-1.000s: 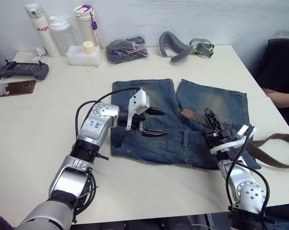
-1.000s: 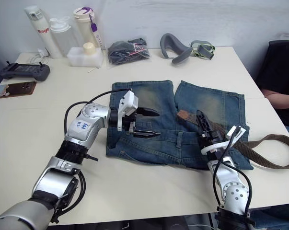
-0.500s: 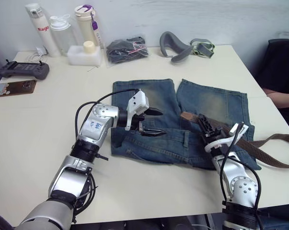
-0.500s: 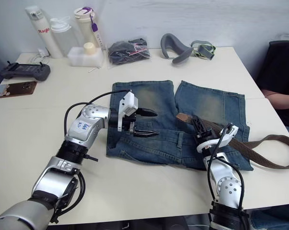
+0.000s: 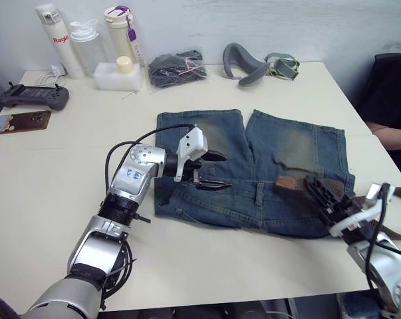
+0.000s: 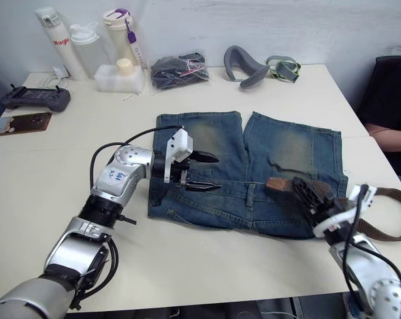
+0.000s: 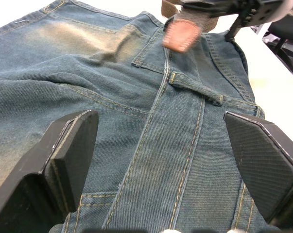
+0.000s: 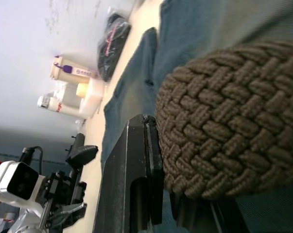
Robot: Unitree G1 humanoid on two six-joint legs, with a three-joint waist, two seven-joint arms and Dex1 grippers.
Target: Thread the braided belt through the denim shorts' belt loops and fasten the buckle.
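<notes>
place: office or lab test room | plain white wall behind a cream desk [image 5: 47,193] | far left corner: bottles [image 5: 84,41], handheld controller [image 5: 32,98], phone [image 5: 20,122] | far edge: grey padded strap [image 5: 243,61] | right edge: seated person [image 5: 392,100]

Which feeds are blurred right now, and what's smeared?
Both eye views: right gripper and the belt tip show motion blur; shorts and left gripper are sharp. Left wrist view: belt tip is smeared, denim crisp. Right wrist view: braid sharp, background soft.
</notes>
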